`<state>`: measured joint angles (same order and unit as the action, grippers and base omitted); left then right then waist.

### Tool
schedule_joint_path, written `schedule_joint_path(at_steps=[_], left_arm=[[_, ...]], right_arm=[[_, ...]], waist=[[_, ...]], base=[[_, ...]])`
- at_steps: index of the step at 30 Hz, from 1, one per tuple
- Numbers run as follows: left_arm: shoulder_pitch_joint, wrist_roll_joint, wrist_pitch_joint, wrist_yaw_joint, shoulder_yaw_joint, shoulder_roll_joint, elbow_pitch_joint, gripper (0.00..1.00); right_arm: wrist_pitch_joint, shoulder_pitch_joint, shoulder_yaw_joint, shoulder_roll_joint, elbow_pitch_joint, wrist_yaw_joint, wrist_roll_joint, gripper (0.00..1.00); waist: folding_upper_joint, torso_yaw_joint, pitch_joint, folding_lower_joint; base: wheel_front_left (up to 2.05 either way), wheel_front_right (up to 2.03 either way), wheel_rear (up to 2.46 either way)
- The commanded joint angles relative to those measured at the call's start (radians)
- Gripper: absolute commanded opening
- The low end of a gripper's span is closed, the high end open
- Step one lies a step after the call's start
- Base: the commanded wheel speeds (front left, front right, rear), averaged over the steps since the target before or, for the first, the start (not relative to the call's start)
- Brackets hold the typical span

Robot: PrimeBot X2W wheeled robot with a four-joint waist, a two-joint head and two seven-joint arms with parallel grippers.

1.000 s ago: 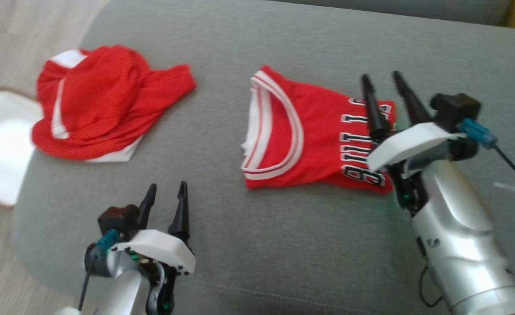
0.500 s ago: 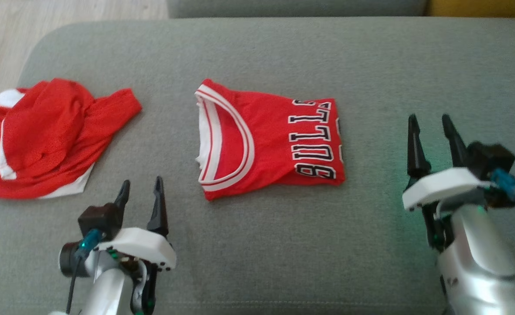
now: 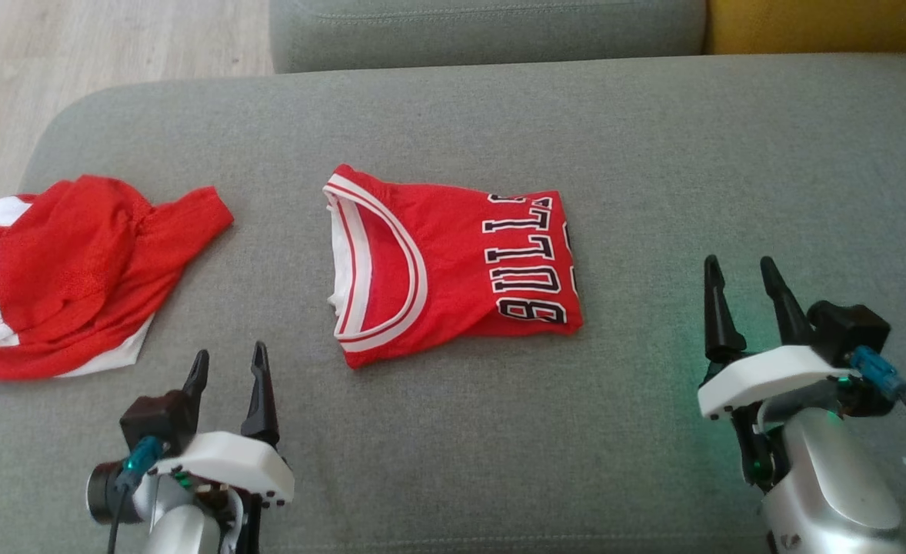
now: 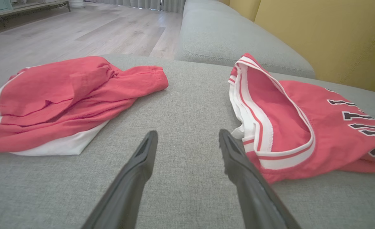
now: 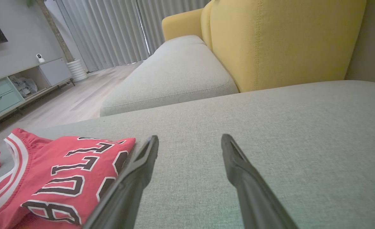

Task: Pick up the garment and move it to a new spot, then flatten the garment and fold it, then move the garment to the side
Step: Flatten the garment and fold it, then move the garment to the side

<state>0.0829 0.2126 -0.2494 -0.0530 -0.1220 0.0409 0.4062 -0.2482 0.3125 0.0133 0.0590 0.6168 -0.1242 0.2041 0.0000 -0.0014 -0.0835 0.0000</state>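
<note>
At nine o'clock on the grey sofa cushion (image 3: pixel 499 115) lies a crumpled red garment (image 3: pixel 68 277), bunched and unfolded; at seven o'clock the left gripper (image 3: pixel 230 352) hovers over bare fabric, fingers spread and empty; at the centre rests the folded jersey (image 3: pixel 453 277), flat, its long axis running nine to three, striped collar toward nine, black lettering toward three; at four o'clock the right gripper (image 3: pixel 738 263) likewise stands spread wide, holding nothing. The jersey looks folded already, so shifting it aside seems the remaining step; it lies at two o'clock from the left jaws, ten o'clock from the right; the left arm looks slightly nearer, close to the collar edge.
</note>
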Motion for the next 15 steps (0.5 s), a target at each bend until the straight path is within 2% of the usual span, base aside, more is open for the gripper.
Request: schedule_joint_path(at_steps=[1,8,15], left_arm=[[0.014,-0.008,-0.012,0.001,0.032,0.009,-0.039,1.00],[0.030,-0.003,-0.012,0.008,0.012,0.009,-0.050,1.00],[0.059,0.010,-0.012,0.017,-0.039,0.009,-0.055,1.00]], right_arm=[[-0.013,0.015,0.030,-0.009,-0.031,-0.007,0.004,1.00],[-0.013,0.029,0.072,-0.009,-0.005,-0.007,0.020,1.00],[0.008,0.096,0.115,-0.009,0.064,-0.007,0.044,1.00]], waist=[[0.0000,0.003,0.000,0.0000],[0.0000,0.043,-0.026,0.0000],[0.0000,0.157,-0.073,0.0000]], base=[[0.00,0.00,0.00],[0.00,0.00,0.00],[0.00,0.00,0.00]])
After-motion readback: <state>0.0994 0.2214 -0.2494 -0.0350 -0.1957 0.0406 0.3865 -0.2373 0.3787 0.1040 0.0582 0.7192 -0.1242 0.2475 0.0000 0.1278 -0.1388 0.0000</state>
